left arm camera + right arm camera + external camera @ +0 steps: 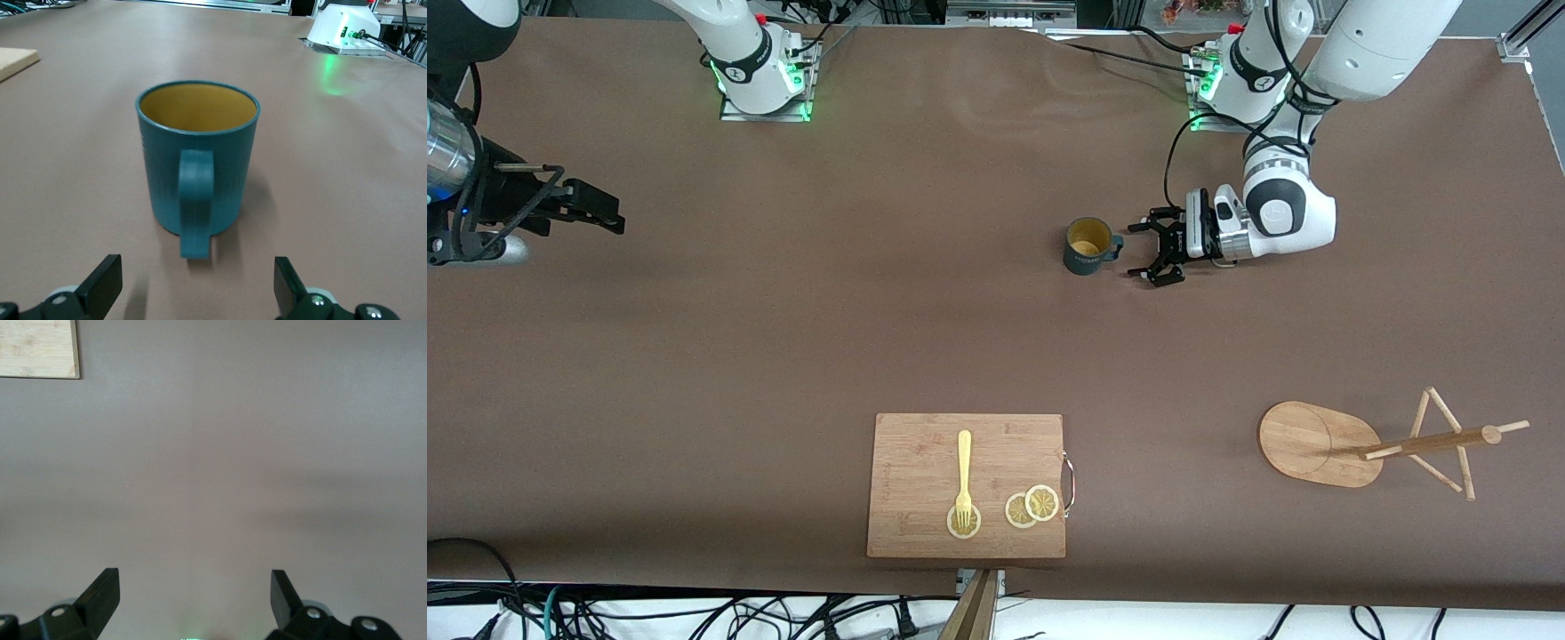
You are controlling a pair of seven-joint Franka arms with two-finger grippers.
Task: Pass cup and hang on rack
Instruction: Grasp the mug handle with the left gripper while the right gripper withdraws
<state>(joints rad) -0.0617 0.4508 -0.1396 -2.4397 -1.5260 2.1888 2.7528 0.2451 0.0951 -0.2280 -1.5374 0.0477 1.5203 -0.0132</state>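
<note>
The cup (1088, 246) is a small dark teal cylinder with fine vertical ribbing, a yellowish-tan matte interior and a flat strap handle (196, 200). It stands upright on the table (783, 356), mouth up. Taking the front view as a clock face centred on the cup, the handle points to 3 o'clock, toward the left gripper (1149, 252).

The left gripper sits low, just beside the cup at its 3 o'clock and apart from it. Its jaws are spread wide and hold nothing; in the left wrist view the fingertips (107, 283) flank the handle without touching it.

The right gripper (600, 212) waits high over the tabletop at the right arm's end, at the cup's 9 o'clock and well apart. Its jaws are released and empty.

Bare brown matte tabletop surrounds the cup on all sides.

The rack (1369, 440) is light wood: a flat oval base, one round post and thin dowel pegs. It lies at the cup's 4 o'clock, nearer to the front camera.

A rectangular bamboo cutting board (967, 484) with a metal handle lies at the cup's 7 o'clock, near the table's front edge. It carries a pale fork (964, 480) and three lemon slices (1032, 507).
</note>
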